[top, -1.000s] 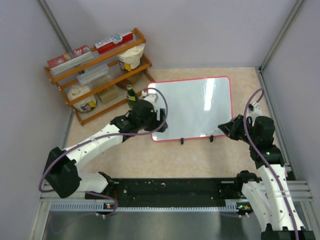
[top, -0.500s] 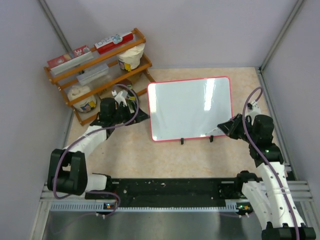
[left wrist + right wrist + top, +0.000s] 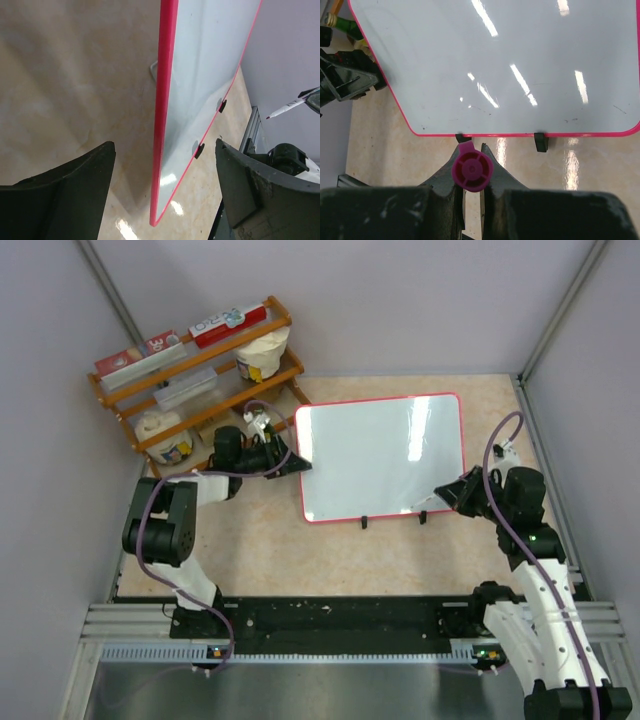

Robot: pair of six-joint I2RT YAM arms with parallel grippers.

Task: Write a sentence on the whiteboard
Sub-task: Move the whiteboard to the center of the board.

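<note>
Left pincer (image 3: pixel 285 450): jaws spread wide with nothing gripped. It sits just beside the left edge of the whiteboard (image 3: pixel 380 455), about halfway along that edge. In the wrist view the red-pink frame runs edge-on up the gap between the two dark fingers (image 3: pixel 65 200). Whether either one touches the frame cannot be told.
Right pincer (image 3: pixel 448 493): closed tight on a magenta marker (image 3: pixel 472 170), whose round butt end faces the wrist camera. It sits just off the board's near edge, close to the small black feet (image 3: pixel 540 141).
Change: a second ago the left arm reached out low, with its pincer over the board's near left corner. Half a second ago it had drawn off to the left, toward the wooden rack (image 3: pixel 195 380). Now the arm is folded back on itself and the pincer is at the board's left edge again, farther along it. The right arm and the board have hardly shifted.
Whiteboard: rests on the beige surface (image 3: pixel 330 560) between the two pincers. The rack stands off its far left corner.
Hard to make out: whether the glossy face carries any letters, as only glare streaks and a few faint specks show. In the right wrist view the marker's body and tip are hidden behind its butt end. A green bottle (image 3: pixel 340 22) is cut off at that view's top left.
</note>
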